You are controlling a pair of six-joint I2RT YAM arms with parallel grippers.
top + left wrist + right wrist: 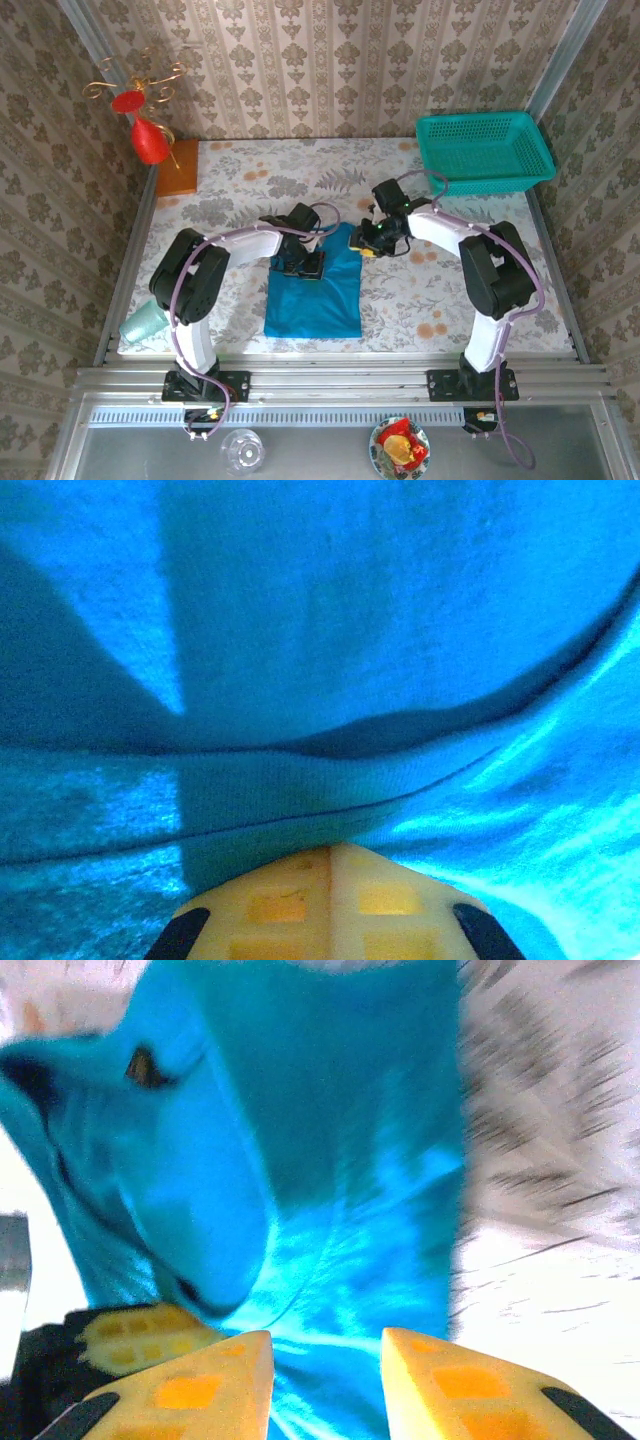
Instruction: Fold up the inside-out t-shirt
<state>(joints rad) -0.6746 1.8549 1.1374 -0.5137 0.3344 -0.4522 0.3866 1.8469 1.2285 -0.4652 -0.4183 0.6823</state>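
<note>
The inside-out t-shirt lies as a bright blue oblong on the middle of the table, its far edge raised between the two grippers. My left gripper is at the shirt's far left part, its yellow fingers pressed together on a fold of the cloth. My right gripper is at the far right corner, which rises to a point there. In the right wrist view its fingers stand a little apart with bunched blue cloth between them and creases running into the gap. The left gripper's finger shows close beside it.
A teal mesh basket stands at the back right corner. A red ornament and a wooden block are at the back left. A teal cup lies at the left edge. The flowered tablecloth is bare at the right.
</note>
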